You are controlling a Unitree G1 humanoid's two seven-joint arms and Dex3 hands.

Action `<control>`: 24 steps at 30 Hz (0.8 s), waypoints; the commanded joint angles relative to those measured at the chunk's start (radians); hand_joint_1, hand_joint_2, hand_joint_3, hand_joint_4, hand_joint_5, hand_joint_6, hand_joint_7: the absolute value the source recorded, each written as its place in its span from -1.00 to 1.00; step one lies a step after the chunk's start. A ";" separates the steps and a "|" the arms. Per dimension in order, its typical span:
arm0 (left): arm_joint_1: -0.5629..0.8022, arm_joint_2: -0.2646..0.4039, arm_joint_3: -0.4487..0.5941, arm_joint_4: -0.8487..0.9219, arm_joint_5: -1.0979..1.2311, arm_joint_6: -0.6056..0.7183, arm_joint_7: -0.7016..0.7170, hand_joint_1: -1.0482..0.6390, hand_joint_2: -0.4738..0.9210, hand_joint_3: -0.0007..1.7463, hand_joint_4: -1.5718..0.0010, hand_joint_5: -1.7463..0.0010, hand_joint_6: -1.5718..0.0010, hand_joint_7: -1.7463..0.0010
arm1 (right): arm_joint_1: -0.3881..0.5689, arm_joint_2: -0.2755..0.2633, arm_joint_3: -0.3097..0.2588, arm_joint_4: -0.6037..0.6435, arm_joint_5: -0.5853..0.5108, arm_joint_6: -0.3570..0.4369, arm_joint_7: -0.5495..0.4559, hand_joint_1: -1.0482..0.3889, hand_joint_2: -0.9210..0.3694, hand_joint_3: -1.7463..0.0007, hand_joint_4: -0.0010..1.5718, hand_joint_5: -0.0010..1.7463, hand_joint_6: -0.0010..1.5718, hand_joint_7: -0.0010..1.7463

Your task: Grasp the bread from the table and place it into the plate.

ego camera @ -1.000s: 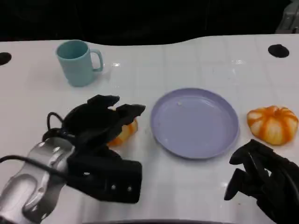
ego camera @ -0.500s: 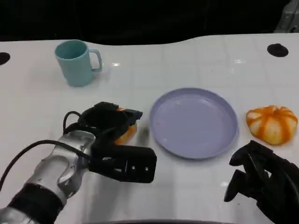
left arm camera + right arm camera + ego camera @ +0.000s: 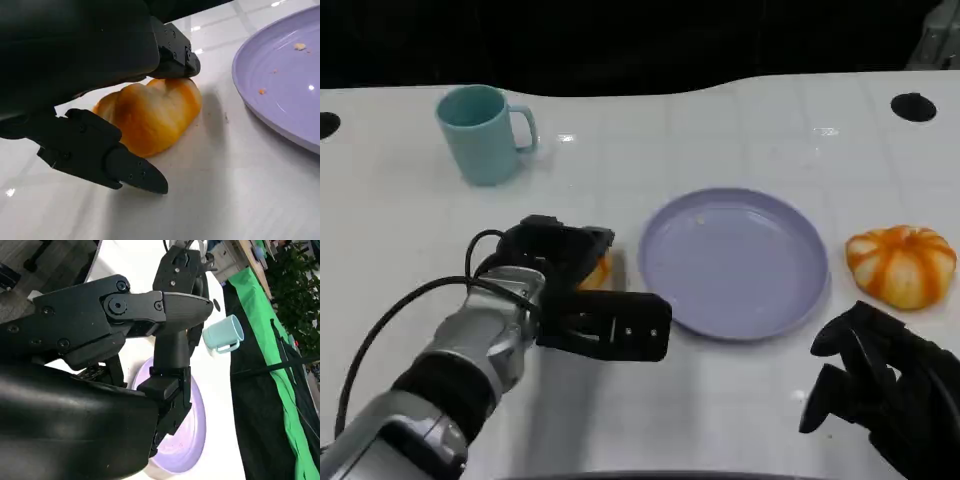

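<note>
Since a second ago the left hand (image 3: 565,285) has dropped lower and closed in over the bread (image 3: 596,271), so that less of the bun shows past the black fingers; the cup, plate and pumpkin lie where they were.

At the far left a teal cup (image 3: 480,133) stands upright on the white table (image 3: 720,130), handle to the right. Nearer, the left forearm reaches in from the lower left and its hand sits on the bread, which lies on the table just left of the plate (image 3: 735,262). In the left wrist view the bread (image 3: 150,115) rests on the table surface with one finger touching its far side and the thumb (image 3: 100,157) lying along its near side, the hand still open around it, the bread not lifted. The lilac plate (image 3: 285,80) lies apart from the bread and carries a few crumbs. Right of the plate sits an orange and white pumpkin (image 3: 902,265). At the near right the right hand (image 3: 875,390) is held above the table, fingers curled in, holding nothing.
</note>
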 commanded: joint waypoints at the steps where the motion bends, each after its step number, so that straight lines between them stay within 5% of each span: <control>1: -0.042 -0.010 0.003 0.072 -0.022 0.026 0.020 -0.25 0.77 -0.99 1.00 0.67 0.75 1.00 | 0.001 -0.009 -0.017 -0.001 0.010 -0.009 0.007 -0.17 -1.00 0.57 -0.19 1.00 -0.38 0.84; 12: -0.074 -0.045 0.019 0.207 -0.107 -0.020 0.040 -0.11 0.82 -0.99 0.90 0.69 0.69 0.98 | 0.000 -0.007 -0.030 0.010 0.014 -0.019 0.027 -0.18 -1.00 0.58 -0.18 1.00 -0.37 0.83; 16: -0.062 -0.040 0.034 0.250 -0.131 -0.088 0.130 0.03 0.93 -0.99 0.26 0.67 0.26 0.92 | 0.001 -0.002 -0.034 0.005 0.018 -0.008 0.017 -0.19 -1.00 0.60 -0.18 1.00 -0.35 0.82; 19: -0.059 -0.036 0.026 0.277 -0.121 -0.117 0.200 0.03 0.99 -0.96 -0.01 0.25 -0.18 0.94 | 0.004 -0.006 -0.032 -0.003 0.013 -0.007 0.016 -0.18 -1.00 0.60 -0.19 1.00 -0.36 0.81; 20: -0.060 -0.036 0.022 0.284 -0.117 -0.122 0.214 -0.02 0.99 -0.97 -0.05 -0.08 -0.36 0.94 | 0.005 -0.007 -0.032 -0.003 0.013 -0.008 0.017 -0.18 -1.00 0.59 -0.19 1.00 -0.36 0.81; 24: -0.056 -0.031 -0.002 0.299 -0.093 -0.136 0.286 -0.10 1.00 -0.85 -0.02 -0.47 -0.42 0.98 | 0.004 -0.007 -0.036 0.002 0.017 -0.012 0.022 -0.17 -1.00 0.59 -0.20 1.00 -0.37 0.82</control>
